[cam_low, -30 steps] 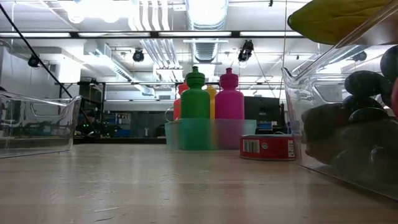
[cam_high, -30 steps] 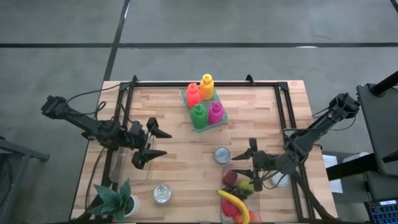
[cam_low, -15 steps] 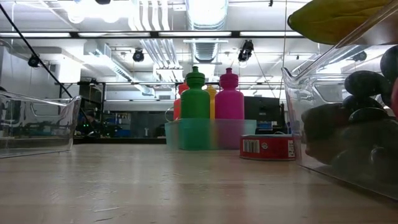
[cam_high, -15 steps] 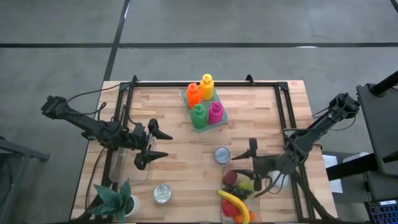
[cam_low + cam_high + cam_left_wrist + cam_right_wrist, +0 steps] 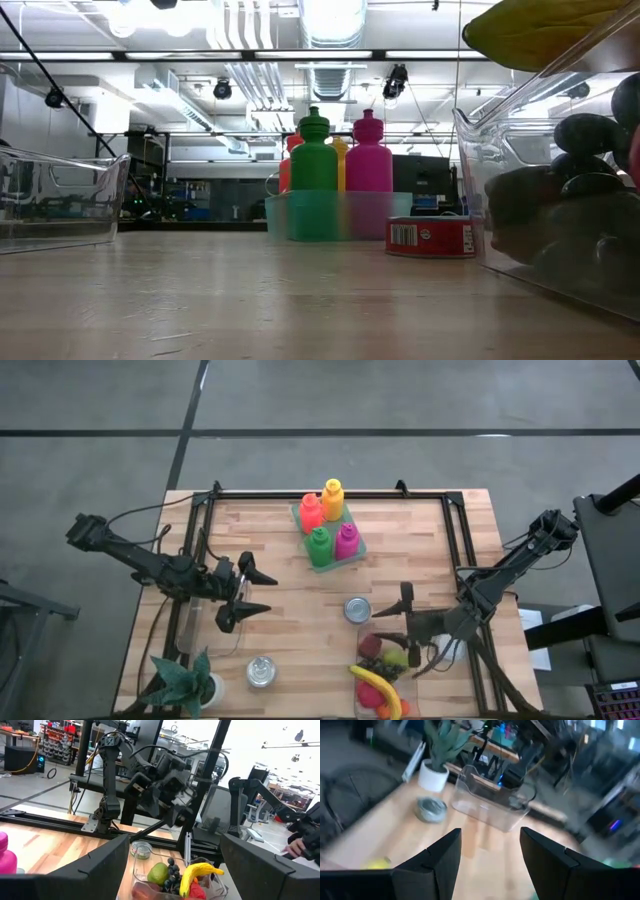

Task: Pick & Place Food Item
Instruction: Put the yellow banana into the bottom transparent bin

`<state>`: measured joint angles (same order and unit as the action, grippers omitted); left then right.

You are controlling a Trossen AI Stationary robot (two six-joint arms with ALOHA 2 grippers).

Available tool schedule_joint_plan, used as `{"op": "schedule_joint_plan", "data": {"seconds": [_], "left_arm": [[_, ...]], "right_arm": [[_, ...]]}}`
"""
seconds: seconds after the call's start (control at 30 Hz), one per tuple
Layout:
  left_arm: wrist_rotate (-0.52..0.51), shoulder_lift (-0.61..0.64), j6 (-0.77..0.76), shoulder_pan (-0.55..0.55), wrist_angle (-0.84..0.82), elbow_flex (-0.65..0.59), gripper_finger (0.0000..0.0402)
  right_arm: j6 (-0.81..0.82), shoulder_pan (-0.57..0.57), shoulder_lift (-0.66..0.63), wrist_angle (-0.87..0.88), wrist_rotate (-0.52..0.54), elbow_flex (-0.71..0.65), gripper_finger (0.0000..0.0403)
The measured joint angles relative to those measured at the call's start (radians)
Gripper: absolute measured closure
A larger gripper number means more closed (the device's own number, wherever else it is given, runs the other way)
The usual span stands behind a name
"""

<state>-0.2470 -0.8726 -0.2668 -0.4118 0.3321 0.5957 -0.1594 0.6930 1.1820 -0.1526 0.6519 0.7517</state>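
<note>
A clear fruit bin point(image 5: 385, 678) at the table's near right holds a banana point(image 5: 378, 685), a green fruit point(image 5: 157, 872), dark grapes point(image 5: 172, 870) and red fruit. My right gripper point(image 5: 405, 628) hovers over the bin's far edge, open, with nothing between its fingers point(image 5: 490, 832). My left gripper point(image 5: 265, 592) hangs level and open at the table's left, pointing toward the fruit bin point(image 5: 175, 880). It is above an empty clear bin point(image 5: 205, 625) and touches nothing.
A red-labelled can point(image 5: 357, 610) stands just beyond the fruit bin. Several coloured bottles sit in a teal tray point(image 5: 328, 525) at the far middle. A round tin point(image 5: 261, 672) and a potted plant point(image 5: 185, 682) are at the near left. Bare wood lies in the middle.
My right gripper has rolled about the line it points along, swinging its fingers round while it stays above the fruit bin's far edge. Its opening looks unchanged.
</note>
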Motion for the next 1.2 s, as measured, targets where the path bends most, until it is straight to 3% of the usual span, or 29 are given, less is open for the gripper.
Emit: {"op": "schedule_joint_plan", "data": {"seconds": [0.23, 0.5, 0.63, 0.8, 0.97, 1.2], "left_arm": [[0.000, 0.000, 0.000, 0.000, -0.079, 0.000, 0.0082], [0.000, -0.001, 0.000, 0.000, -0.155, -0.001, 0.0082], [0.000, -0.001, 0.000, 0.000, -0.154, -0.001, 0.0082], [0.000, -0.001, 0.000, 0.000, -0.180, -0.002, 0.0082], [0.001, -0.001, 0.000, 0.000, -0.206, -0.002, 0.0082], [0.000, 0.000, -0.001, 0.000, -0.252, -0.014, 0.0082]], "right_arm": [[0.583, -0.006, 0.000, -0.001, 0.049, 0.000, 0.0203], [0.859, -0.006, 0.000, -0.001, 0.051, 0.000, 0.0203], [0.911, -0.007, 0.000, 0.000, 0.004, 0.009, 0.0203], [0.841, 0.001, 0.017, 0.041, -0.031, 0.108, 0.0203], [0.794, 0.006, 0.072, 0.311, -0.044, 0.323, 0.0203], [0.916, 0.007, 0.230, 0.720, -0.159, 0.661, 0.0203]]}}
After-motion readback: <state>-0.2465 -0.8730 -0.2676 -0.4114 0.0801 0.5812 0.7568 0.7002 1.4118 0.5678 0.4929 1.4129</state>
